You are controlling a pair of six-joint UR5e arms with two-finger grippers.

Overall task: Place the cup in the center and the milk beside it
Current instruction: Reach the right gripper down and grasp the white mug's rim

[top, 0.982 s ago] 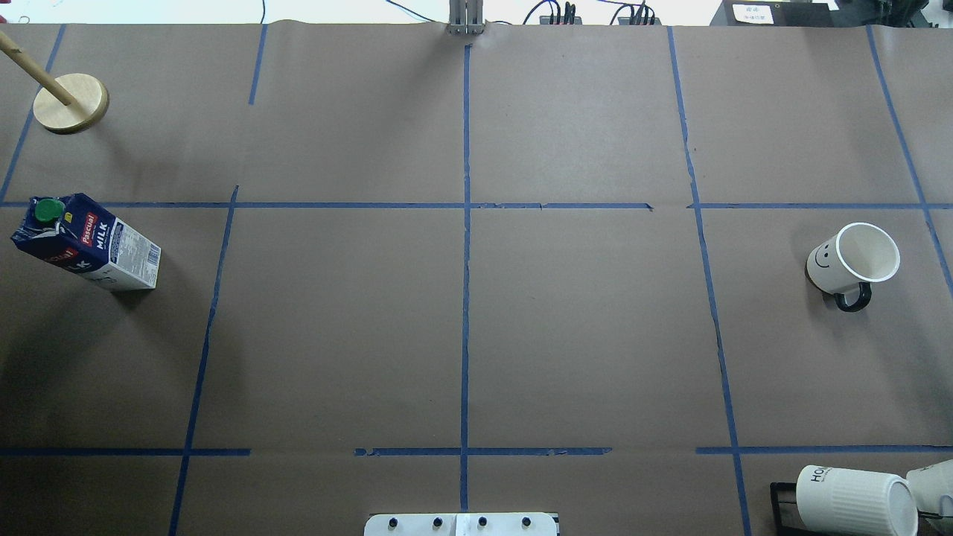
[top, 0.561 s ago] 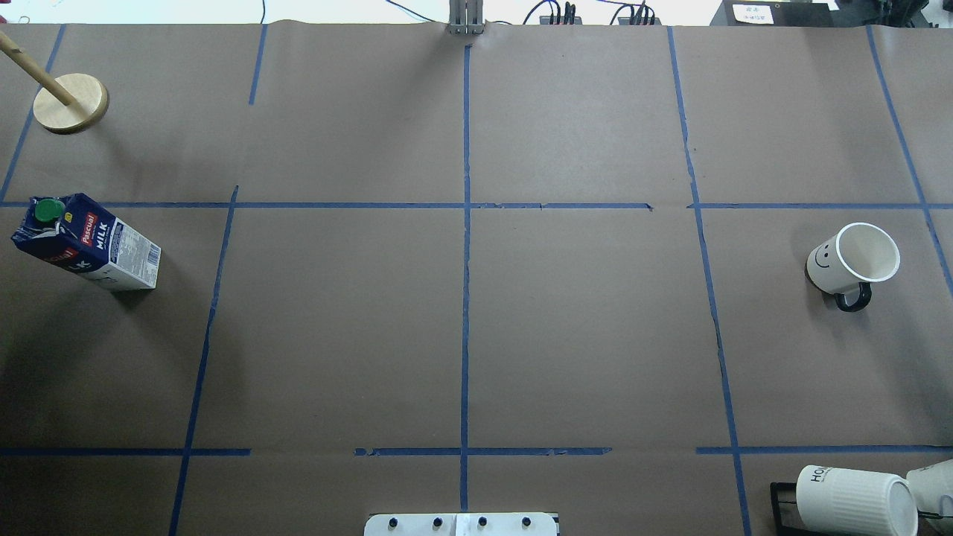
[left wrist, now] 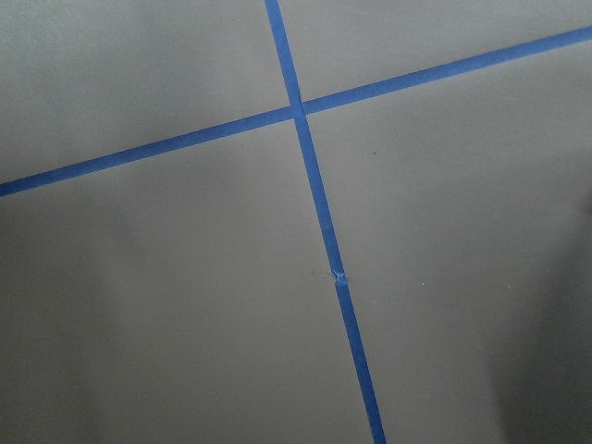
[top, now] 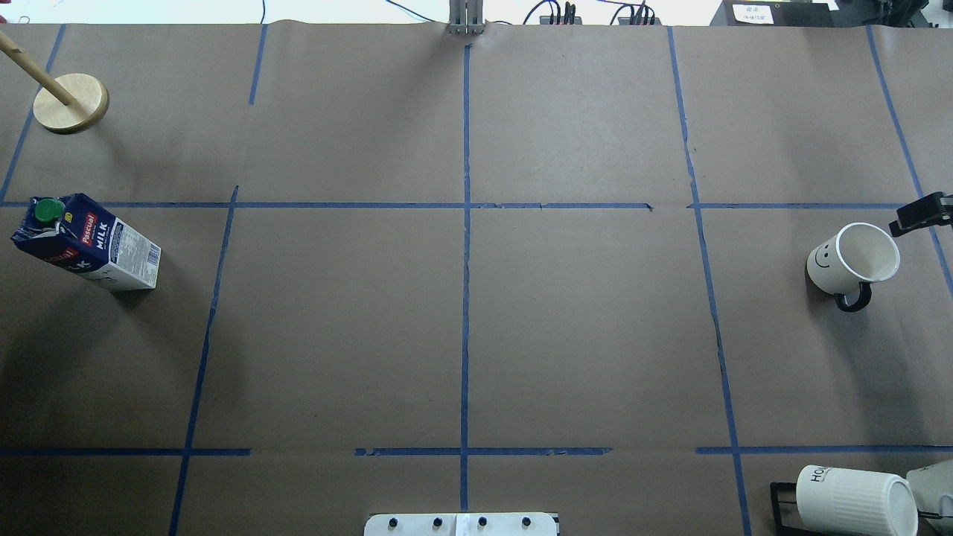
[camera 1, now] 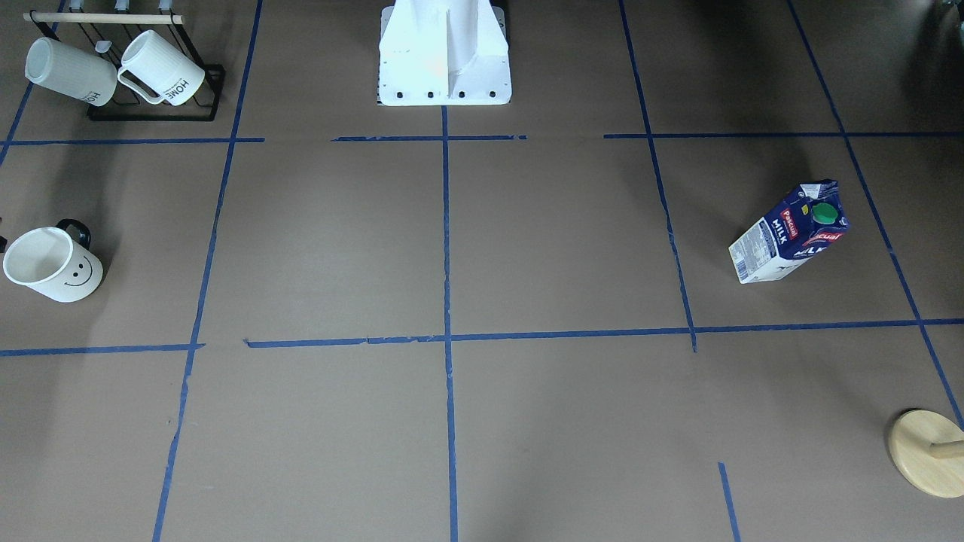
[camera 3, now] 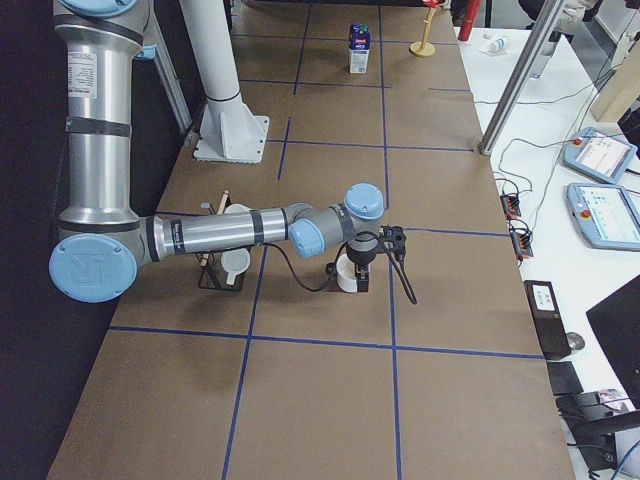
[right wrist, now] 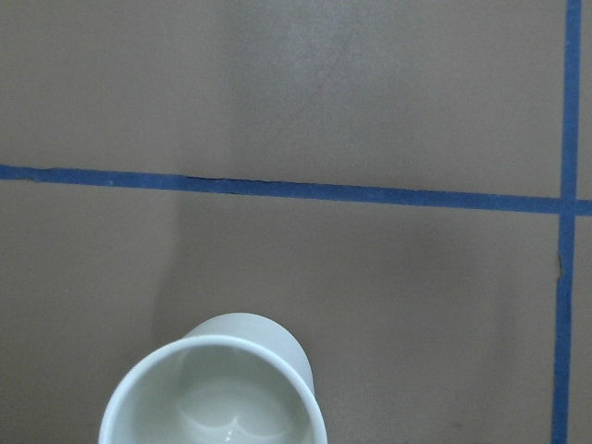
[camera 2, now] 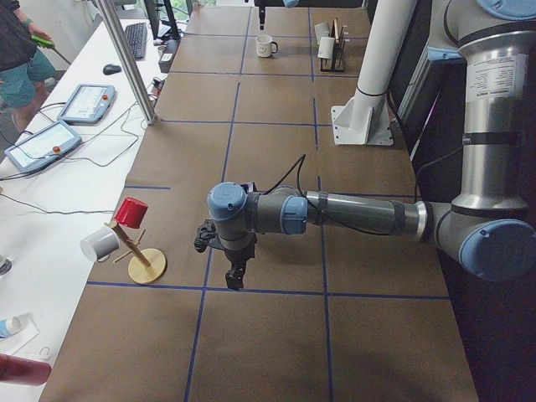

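Observation:
The cup (top: 849,260), white with a smiley face and a black handle, stands upright at the table's right side; it also shows in the front view (camera 1: 53,263) and the right wrist view (right wrist: 213,388). The milk (top: 85,242), a dark blue carton with a green cap, stands at the left side, also in the front view (camera 1: 787,233). My right gripper (camera 3: 358,262) hangs just over the cup; only a black part of it (top: 922,214) shows overhead, and I cannot tell if it is open. My left gripper (camera 2: 236,276) points down over a tape crossing; I cannot tell its state.
A black rack with two ribbed "HOME" mugs (top: 856,499) stands at the near right corner. A wooden peg stand (top: 71,104) is at the far left corner. The white robot base (camera 1: 444,53) is at the near middle edge. Blue tape lines grid the brown table.
A black part of the right gripper has come in at the overhead view's right edge beside the cup. The cup and the milk have not moved.

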